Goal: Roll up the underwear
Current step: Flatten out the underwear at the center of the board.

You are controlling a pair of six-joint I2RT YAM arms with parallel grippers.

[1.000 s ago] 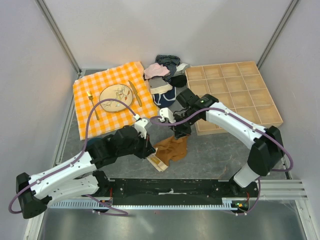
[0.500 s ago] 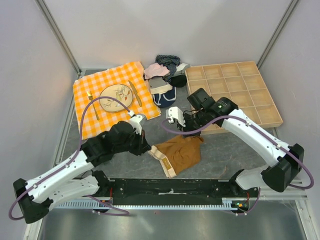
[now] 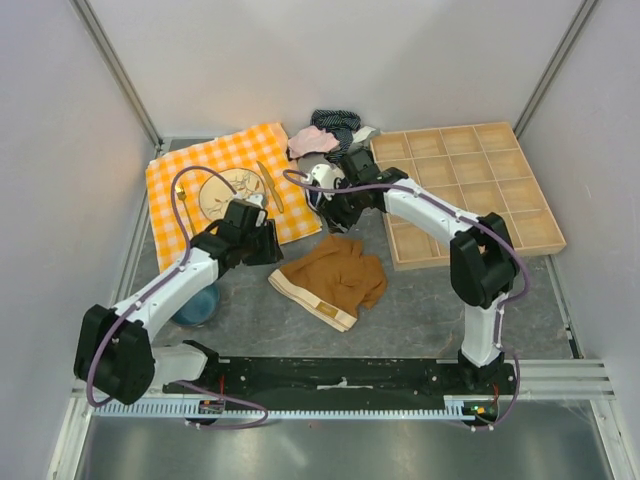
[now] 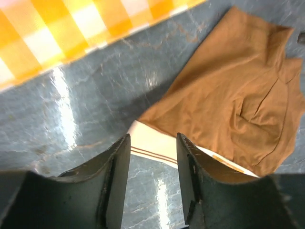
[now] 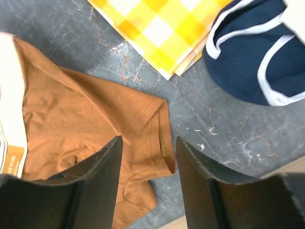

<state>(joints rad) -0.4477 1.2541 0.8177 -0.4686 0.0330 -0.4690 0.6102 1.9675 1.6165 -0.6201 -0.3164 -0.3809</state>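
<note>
One grey, marbled tabletop (image 3: 440,300) carries everything. At its far right lies a pale wooden tray (image 3: 462,183) divided into square compartments. At far left lies an orange-and-white checked cloth (image 3: 175,190), with a round tan plate (image 3: 222,192) on it.

Between them, in the middle of the table, lies the underwear (image 3: 335,275), a soft rust-brown fabric garment. It is spread loosely with a few folds, not rolled. Its cream waistband (image 3: 300,297) forms the near-left edge, and both wrist views show thin stripes and a small orange label on that band. The garment's far-left corner lies near the checked cloth's edge but apart from it.

Behind the underwear, a navy garment with white trim (image 5: 257,62) lies against the checked cloth's corner. More mixed clothing is heaped (image 3: 330,130) against the back wall.

The left gripper (image 4: 152,138) hangs over the waistband's left end with its two dark fingers (image 4: 119,171) spread partway. Nothing is between them, and bare table and cream band show through the gap. It grips nothing, and its tips do not touch the fabric.

The right gripper (image 5: 148,140) hangs over the underwear's far corner, above a stitched hem. Its fingers (image 5: 102,181) also stand partway apart, pinching nothing, with brown fabric showing in the gap below. It likewise does not touch the fabric.
</note>
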